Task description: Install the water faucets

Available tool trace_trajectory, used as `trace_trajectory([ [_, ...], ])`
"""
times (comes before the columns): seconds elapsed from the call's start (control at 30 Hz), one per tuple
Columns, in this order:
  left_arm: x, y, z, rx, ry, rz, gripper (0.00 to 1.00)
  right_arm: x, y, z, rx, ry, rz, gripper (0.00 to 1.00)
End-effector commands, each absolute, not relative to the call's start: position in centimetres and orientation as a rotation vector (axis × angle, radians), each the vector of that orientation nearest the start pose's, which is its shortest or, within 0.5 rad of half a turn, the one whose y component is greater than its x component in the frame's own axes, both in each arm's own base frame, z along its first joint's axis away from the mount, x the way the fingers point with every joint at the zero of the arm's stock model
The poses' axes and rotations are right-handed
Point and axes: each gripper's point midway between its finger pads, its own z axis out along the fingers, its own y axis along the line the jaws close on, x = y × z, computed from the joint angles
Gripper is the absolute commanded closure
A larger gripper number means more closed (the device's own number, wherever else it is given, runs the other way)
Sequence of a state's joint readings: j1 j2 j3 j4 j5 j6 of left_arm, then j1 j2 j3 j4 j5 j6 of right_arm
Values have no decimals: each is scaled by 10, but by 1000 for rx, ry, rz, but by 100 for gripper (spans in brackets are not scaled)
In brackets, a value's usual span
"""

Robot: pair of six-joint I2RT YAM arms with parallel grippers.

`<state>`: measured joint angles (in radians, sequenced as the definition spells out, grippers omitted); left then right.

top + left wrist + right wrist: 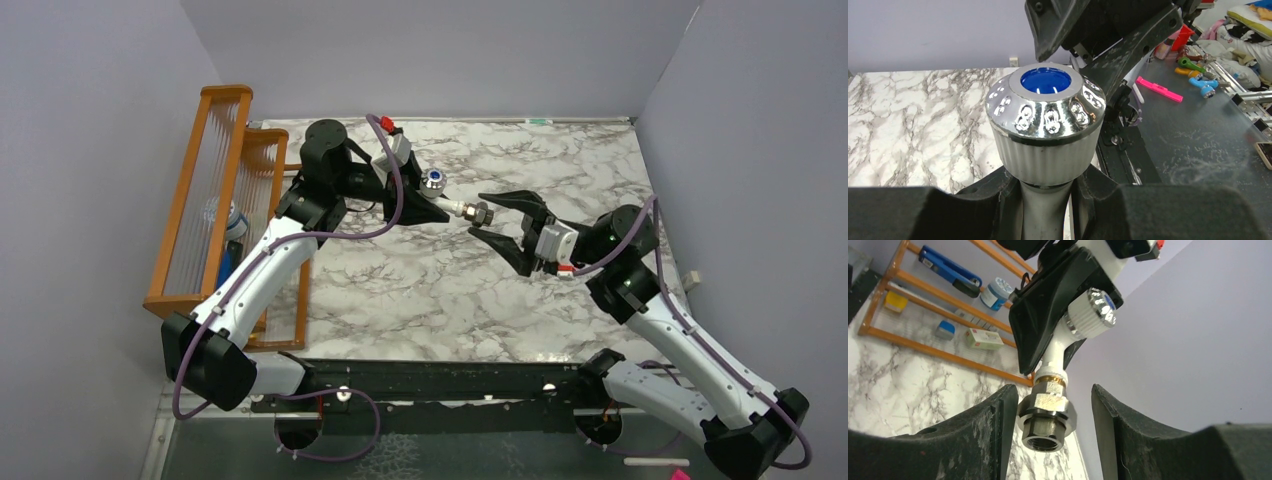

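Top view, place: faucet (458, 208) is held up off the table (420, 290), centre of frame, between the two arms
Top view, long axis: runs left to right across the frame, metal end pointing right toward the right tool (478, 215)
Top view, left tool: left tool (440, 210) is clamped on the white body, so this arm carries the part
Top view, right tool: jaws spread wide, one above and one below the metal end, not touching it as far as I can tell
Left wrist view, knob: knob (1045, 117) with its blue dot fills the middle, stem pinched by the left tool at the bottom edge
Right wrist view, nut: nut (1047, 410) sits on the faucet's lower end, in the gap between the spread jaws, nearer the left-of-frame one, clear of both
Judgement: the coming move likely turns on the right tool closing squarely on the nut, across this axis
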<state>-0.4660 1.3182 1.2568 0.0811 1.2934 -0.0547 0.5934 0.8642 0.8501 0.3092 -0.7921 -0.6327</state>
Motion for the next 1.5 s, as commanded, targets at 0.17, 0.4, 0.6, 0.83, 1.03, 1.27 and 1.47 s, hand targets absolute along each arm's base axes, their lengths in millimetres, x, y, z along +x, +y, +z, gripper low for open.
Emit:
trace_trajectory([
  [0.17,200,-292,407,1358,998,-1335,100,216,264,361,-1341,603,348,42],
  [0.4,199,-293,407,1359,998,-1338,100,217,260,375,-1268,562,308,48],
  [0.6,200,-293,405,1358,1004,-1342,100,213,259,381,-1220,554,344,56],
  [0.83,201,-293,403,1358,1007,-1342,100,208,260,382,-1124,687,533,78],
  [1.03,203,-294,403,1357,1004,-1328,100,218,257,391,-862,996,809,90],
  [1.27,207,-295,401,1356,1015,-1324,100,237,249,391,-300,1398,1174,86],
  [1.47,206,-295,403,1360,1014,-1322,100,237,248,388,-360,1311,1124,52],
])
